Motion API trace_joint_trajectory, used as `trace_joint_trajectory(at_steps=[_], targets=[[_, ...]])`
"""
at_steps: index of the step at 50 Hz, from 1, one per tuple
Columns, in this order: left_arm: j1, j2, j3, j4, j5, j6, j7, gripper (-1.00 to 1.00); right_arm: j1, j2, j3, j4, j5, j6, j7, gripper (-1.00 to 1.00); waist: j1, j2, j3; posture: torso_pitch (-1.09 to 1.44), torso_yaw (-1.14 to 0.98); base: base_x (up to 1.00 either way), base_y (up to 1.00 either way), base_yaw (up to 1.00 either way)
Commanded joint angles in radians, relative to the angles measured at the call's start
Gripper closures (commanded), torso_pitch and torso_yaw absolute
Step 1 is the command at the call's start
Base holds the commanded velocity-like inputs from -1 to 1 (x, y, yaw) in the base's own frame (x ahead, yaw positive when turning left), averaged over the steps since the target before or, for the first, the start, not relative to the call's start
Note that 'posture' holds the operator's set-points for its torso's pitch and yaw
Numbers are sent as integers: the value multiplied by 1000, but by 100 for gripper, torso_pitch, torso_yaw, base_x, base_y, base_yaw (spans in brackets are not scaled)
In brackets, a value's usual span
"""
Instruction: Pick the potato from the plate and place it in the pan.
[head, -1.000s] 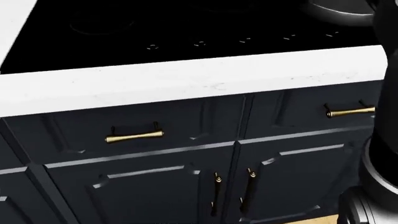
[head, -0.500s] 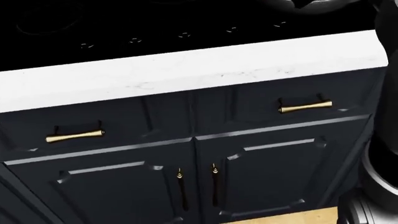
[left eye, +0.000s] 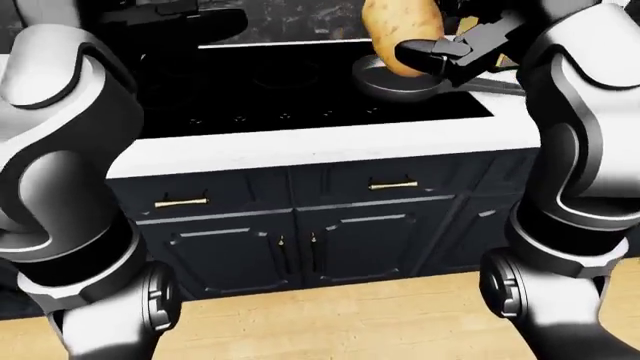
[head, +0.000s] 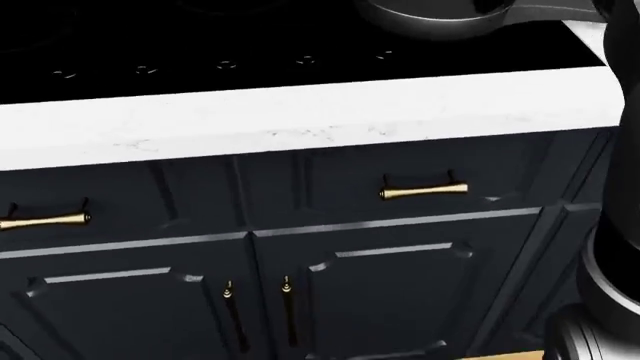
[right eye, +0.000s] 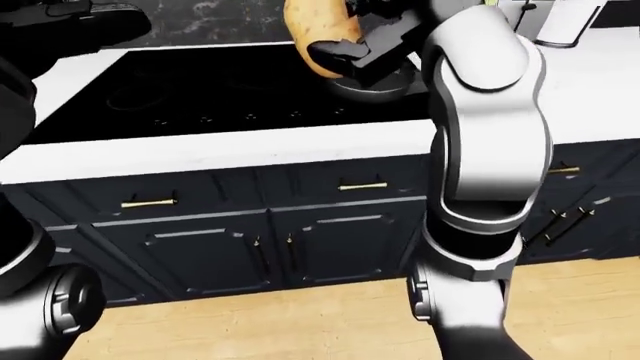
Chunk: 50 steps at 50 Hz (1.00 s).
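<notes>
A brown oval potato (left eye: 402, 34) is held clamped in the right hand (left eye: 455, 52) well short of the small grey metal pan (left eye: 400, 81), not yet ready for release; the left hand's state cannot be told.

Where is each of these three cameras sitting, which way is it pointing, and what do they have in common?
Head view: on the head, tilted down at the counter edge, cabinet doors and pan; a dark arm part at right.
Left-eye view: on the head, looking ahead over both arms at the stove; the right hand grips the potato well short of the pan.
Right-eye view: paired with it, nearly the same scene; the right arm dominates.
Shared: all show the pan, counter and brass handles.
</notes>
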Motion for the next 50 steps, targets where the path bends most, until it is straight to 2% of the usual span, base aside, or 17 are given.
trace_joint_trajectory(at_steps=[1,5,11,13,18,19,21,28,29,31,33,36,41,44,46,47,50], targets=[[-38,23,23,-8,7,-32,-2,-100,-45,-2,5,-16,-5,-31,-8,100,13,-4,-36,0,0,0,0,0],[-37,23,23,-9,7,-31,-2,-100,-46,1,8,-17,-8,-31,-7,100,14,25,-19,0,0,0,0,0],[-38,22,23,-13,6,-27,0,-100,-44,7,12,-24,-12,-33,2,100,6,29,-16,0,0,0,0,0],[-38,23,24,-11,6,-28,-1,-100,-45,10,9,-24,-12,-30,3,100,10,25,-39,0,0,0,-13,0],[-37,22,23,-12,7,-29,-1,-100,-44,10,7,-21,-12,-26,2,100,1,196,-20,0,0,0,-85,0],[-38,22,23,-11,7,-28,-1,-100,-44,9,7,-21,-12,-26,2,100,1,142,-24,0,0,0,-100,0],[-39,22,25,-16,4,-23,2,-100,-43,10,7,-19,-12,-27,1,100,4,144,-66,0,0,0,-100,0],[-37,22,22,-8,8,-32,-3,-100,-44,7,2,-15,-8,-32,-2,100,7,115,-49,0,0,0,-93,0],[-37,22,22,-8,8,-31,-2,-100,-42,4,7,-13,-12,-35,-2,100,11,91,-34,0,0,0,0,0],[-37,22,22,-8,9,-31,-2,-100,-41,5,8,-12,-12,-37,-1,100,4,-41,-29,0,0,0,0,0],[-38,23,24,-8,8,-31,-3,-100,-43,5,7,-15,-13,-33,0,100,1,-4,-9,0,0,0,0,0],[-37,23,24,-9,7,-31,-3,-100,-43,5,7,-17,-13,-32,0,100,-2,31,-23,0,0,0,0,0],[-36,24,24,-9,6,-32,-3,-100,-46,6,5,-20,-13,-28,0,100,-6,62,-11,0,0,0,0,0],[-35,23,23,-7,8,-34,-4,-100,-48,8,5,-19,-13,-26,-3,100,-14,90,-20,0,0,0,0,0],[-36,23,23,-8,7,-32,-3,-100,-48,9,2,-18,-10,-30,-5,100,-25,135,-40,0,0,0,0,0],[-36,22,23,-11,7,-30,-2,-100,-48,7,3,-18,-10,-31,-5,100,-18,103,-30,0,0,0,0,0],[-36,22,23,-9,7,-31,-3,-100,-45,5,11,-15,-14,-38,-5,100,-15,98,-43,0,0,0,0,0]])
